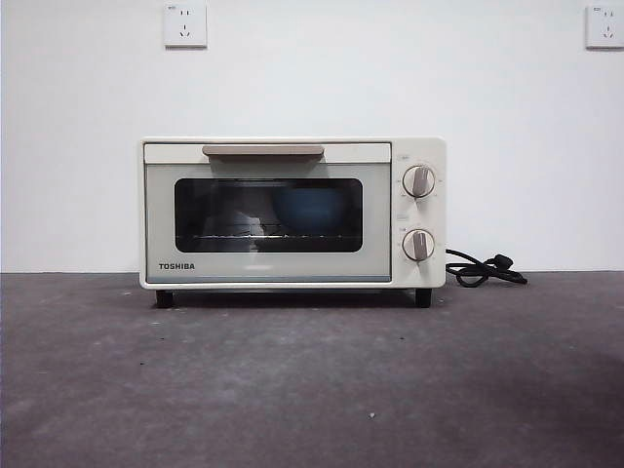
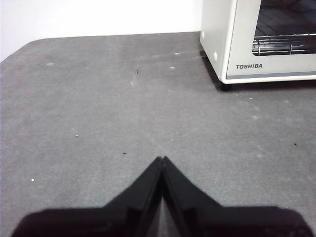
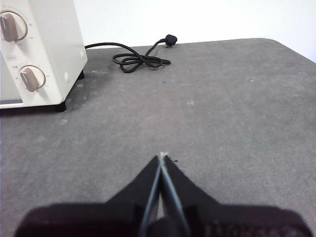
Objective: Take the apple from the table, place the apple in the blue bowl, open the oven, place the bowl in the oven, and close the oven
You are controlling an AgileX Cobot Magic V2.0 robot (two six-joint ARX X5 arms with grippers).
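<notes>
front view showed the oven [image 1: 292, 213] door closed, the blue bowl [image 1: 307, 207] inside. left gripper [image 2: 162, 159] and right gripper [image 3: 162, 156] were pinched closed, empty; task looked finished, nothing more needed.

Even, soft light fills all three views. The oven [image 1: 292, 213] casts a narrow dark shadow on the table [image 1: 312, 390] beneath it. Its glass door [image 1: 268, 214] is dim; a bluish shape inside, perhaps the blue bowl [image 1: 307, 210], stays murky. Wrist views look slightly grainy.

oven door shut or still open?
Shut. In the front view the oven door sits flush, its handle at the top; the blue bowl shows dimly behind the glass.
</notes>
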